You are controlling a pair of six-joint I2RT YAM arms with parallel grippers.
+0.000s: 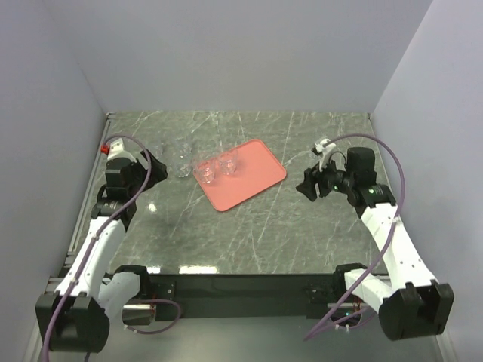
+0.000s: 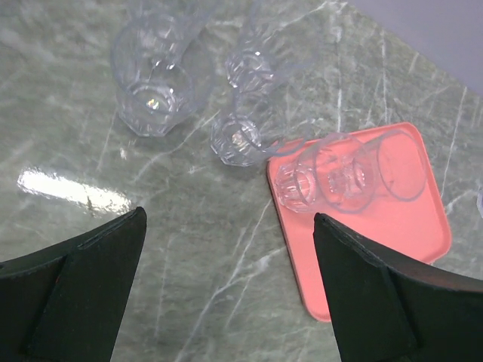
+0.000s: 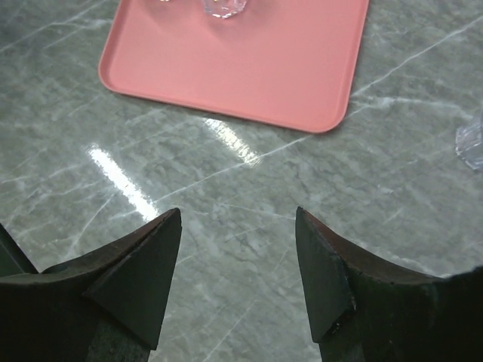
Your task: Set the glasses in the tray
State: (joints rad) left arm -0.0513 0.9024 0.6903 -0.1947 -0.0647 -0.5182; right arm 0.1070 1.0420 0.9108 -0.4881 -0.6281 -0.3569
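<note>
The salmon-pink tray (image 1: pixel 253 177) lies at the table's middle, also in the left wrist view (image 2: pixel 392 226) and the right wrist view (image 3: pixel 249 60). Two clear glasses (image 1: pixel 205 173) (image 1: pixel 228 162) stand in its left part (image 2: pixel 302 183) (image 2: pixel 351 177). Four more glasses stand on the table left of the tray (image 2: pixel 155 72) (image 2: pixel 253 64) (image 2: pixel 238 137). Another glass (image 3: pixel 472 143) shows at the right wrist view's edge. My left gripper (image 1: pixel 156 167) (image 2: pixel 228 219) is open and empty, near the table glasses. My right gripper (image 1: pixel 308 185) (image 3: pixel 238 213) is open and empty, right of the tray.
Grey walls enclose the marble table (image 1: pixel 264 226) on three sides. A red part (image 1: pixel 104 148) sits at the far left edge. A white clip (image 1: pixel 323 143) sticks up beside the right arm's cable.
</note>
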